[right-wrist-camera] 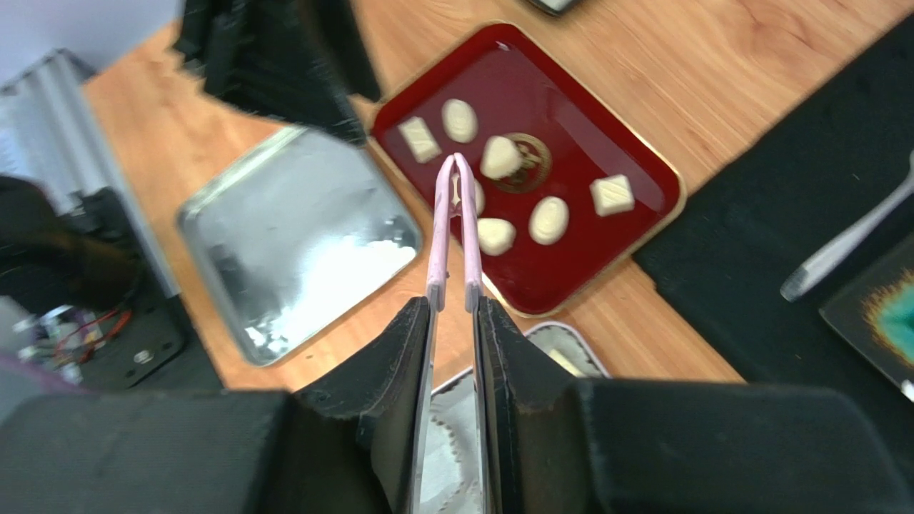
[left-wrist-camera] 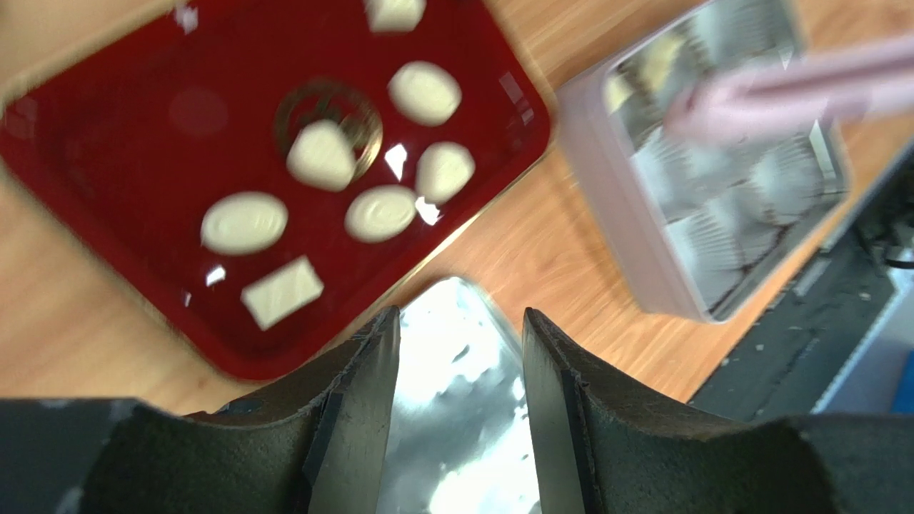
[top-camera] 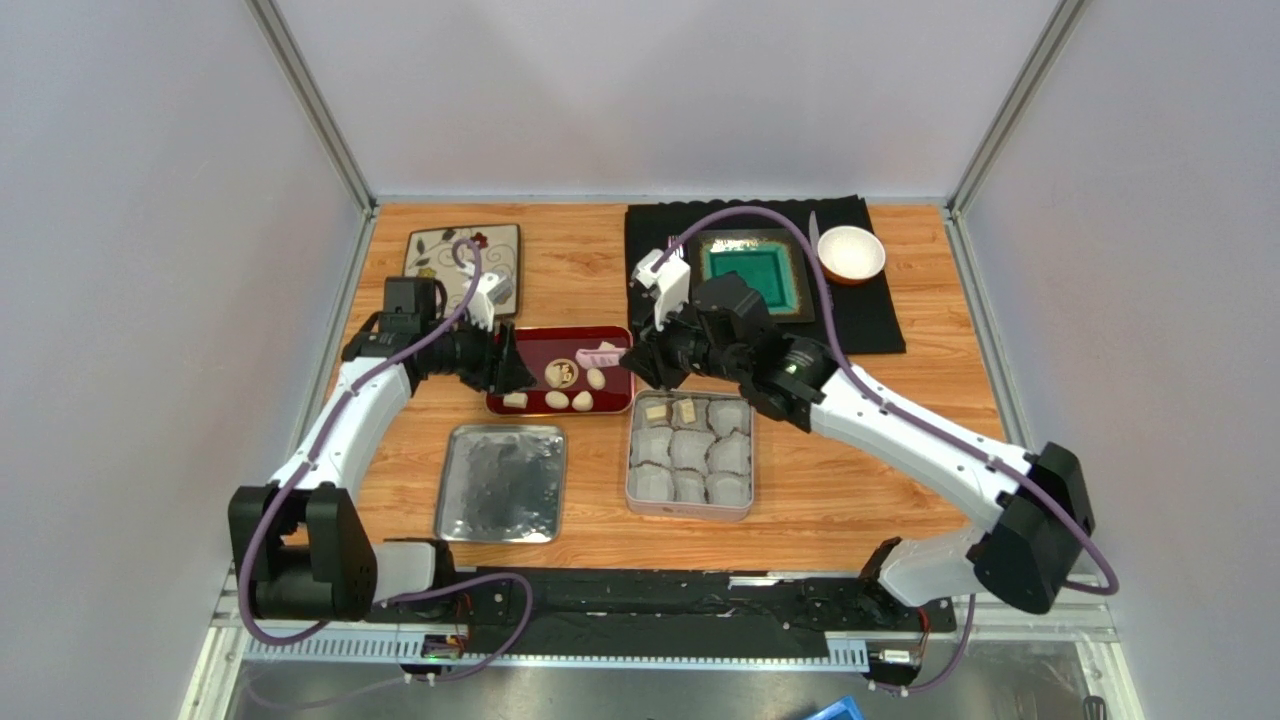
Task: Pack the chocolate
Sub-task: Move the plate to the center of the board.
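Packing looks to be at an early stage. The chocolate (right-wrist-camera: 548, 218) lies mostly loose in the red tray (right-wrist-camera: 579, 139). I count 7 pieces there, spread across the upper middle of the right wrist view. The tin (left-wrist-camera: 612, 203), just right of centre in the top view, holds 9 white paper cups (top-camera: 691, 450). 2 cups in its top row seem to have a beige piece in them already, though they are small and hard to confirm. By that count about 7 pieces are left to move. After that the silver lid (top-camera: 501, 482), lying on the desk (top-camera: 586, 270) left of the tin, probably goes on.

The right fingers (right-wrist-camera: 402, 364) are clamped on pink tongs (right-wrist-camera: 439, 241). The tongs reach up the frame over the tray, and their tips meet close to the pieces in the tray's left part. 1 piece shows between the tong arms, but I cannot tell whether it is pinched or just lying underneath.

The left fingers (left-wrist-camera: 354, 428) stand apart with nothing between them. They hang above the lid at the bottom of the left wrist view, beside the tray's edge.
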Controlling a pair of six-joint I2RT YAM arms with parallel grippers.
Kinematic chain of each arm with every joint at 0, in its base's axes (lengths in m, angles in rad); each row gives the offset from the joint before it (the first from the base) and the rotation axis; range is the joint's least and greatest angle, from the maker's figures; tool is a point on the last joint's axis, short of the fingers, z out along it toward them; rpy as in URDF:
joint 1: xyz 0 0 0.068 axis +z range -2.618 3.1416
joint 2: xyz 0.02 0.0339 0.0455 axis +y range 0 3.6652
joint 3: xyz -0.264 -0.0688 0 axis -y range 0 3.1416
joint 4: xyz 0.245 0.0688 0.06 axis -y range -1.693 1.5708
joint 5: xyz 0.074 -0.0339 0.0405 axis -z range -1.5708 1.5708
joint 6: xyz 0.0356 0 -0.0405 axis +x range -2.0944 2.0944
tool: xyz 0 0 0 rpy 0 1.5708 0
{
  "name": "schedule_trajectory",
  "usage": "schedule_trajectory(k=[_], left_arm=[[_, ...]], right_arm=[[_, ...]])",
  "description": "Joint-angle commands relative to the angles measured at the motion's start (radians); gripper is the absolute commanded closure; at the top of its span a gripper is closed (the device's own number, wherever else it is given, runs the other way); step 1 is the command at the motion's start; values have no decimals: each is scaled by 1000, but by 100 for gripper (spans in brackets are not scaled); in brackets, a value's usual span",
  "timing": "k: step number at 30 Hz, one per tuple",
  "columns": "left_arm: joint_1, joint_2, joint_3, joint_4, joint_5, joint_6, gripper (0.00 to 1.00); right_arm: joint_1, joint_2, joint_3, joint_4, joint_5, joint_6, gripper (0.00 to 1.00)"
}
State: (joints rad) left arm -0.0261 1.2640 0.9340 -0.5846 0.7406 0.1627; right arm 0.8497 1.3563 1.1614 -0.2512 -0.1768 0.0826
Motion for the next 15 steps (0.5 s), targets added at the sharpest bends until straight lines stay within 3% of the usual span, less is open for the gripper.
schedule_trajectory(k=[1,7,15], left_arm=[[66,-41,-70,29,-101,40,46],[155,-51,-119,19,-41,57,46],[210,-63,-187,57,-43,67,46]], right_arm=[[-3,107,109,10,171,3,94],[-18,289,208,9,275,6,93],[-20,414,288,1,385,9,90]])
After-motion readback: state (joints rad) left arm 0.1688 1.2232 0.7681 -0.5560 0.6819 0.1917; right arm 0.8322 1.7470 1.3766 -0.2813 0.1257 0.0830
